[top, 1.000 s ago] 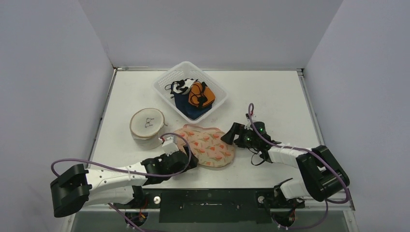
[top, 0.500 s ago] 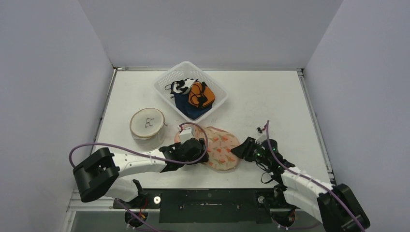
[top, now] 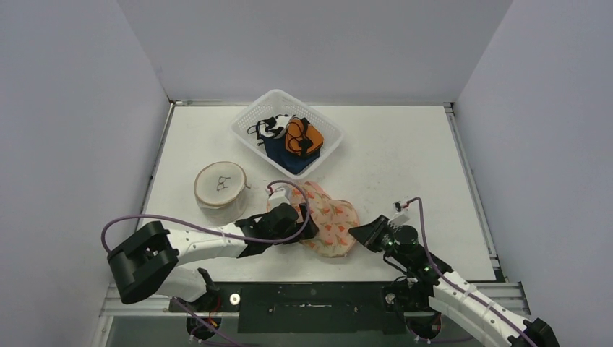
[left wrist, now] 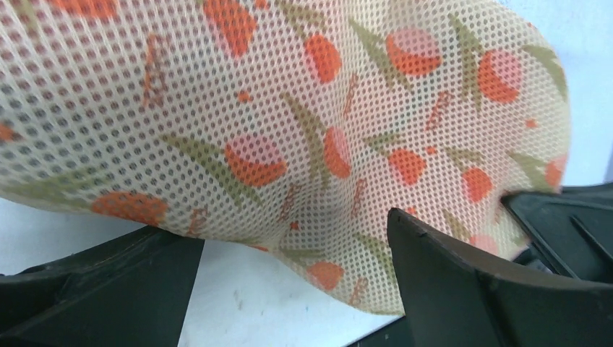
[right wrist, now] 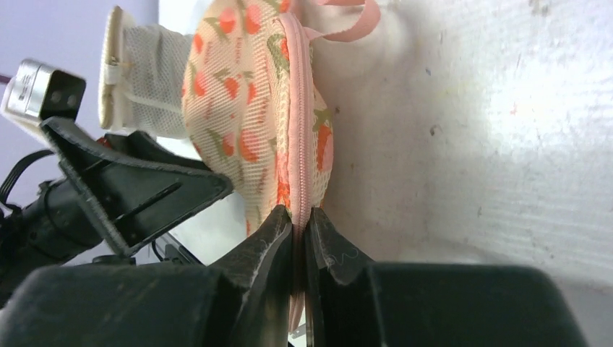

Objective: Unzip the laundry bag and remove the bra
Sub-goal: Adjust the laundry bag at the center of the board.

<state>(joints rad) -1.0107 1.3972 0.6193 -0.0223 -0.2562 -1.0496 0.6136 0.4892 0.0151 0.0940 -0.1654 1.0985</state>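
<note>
The laundry bag is a round peach mesh pouch with an orange and green flower print, lying near the table's front edge. Its pink zipper runs along the rim. My right gripper is at the bag's right side, shut on the zipper edge. From the left, my left gripper stands open, and the bag's lower edge hangs between its fingers without being pinched. The bra is hidden.
A white plastic basket with dark, orange and white garments stands at the back centre. A round white mesh pouch sits to the left of the laundry bag, also seen in the right wrist view.
My right gripper has closed on the bag's zipper edge while that arm drew back toward the near edge. The left gripper moved right, up against the bag, which shifted slightly right.
</note>
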